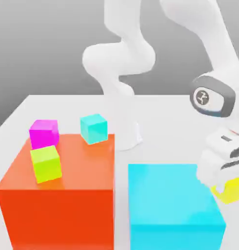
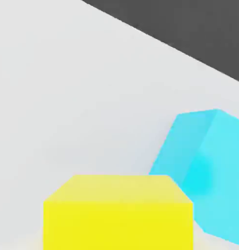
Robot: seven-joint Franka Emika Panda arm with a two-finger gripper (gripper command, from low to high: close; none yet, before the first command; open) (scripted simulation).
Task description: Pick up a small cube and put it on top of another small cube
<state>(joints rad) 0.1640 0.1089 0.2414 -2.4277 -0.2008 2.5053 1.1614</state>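
The exterior view's bottom edge crops the orange block (image 1: 63,219).

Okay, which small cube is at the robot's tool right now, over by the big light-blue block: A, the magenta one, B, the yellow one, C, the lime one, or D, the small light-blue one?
B: the yellow cube is right at the tool, beside the big light-blue block, in the exterior view.
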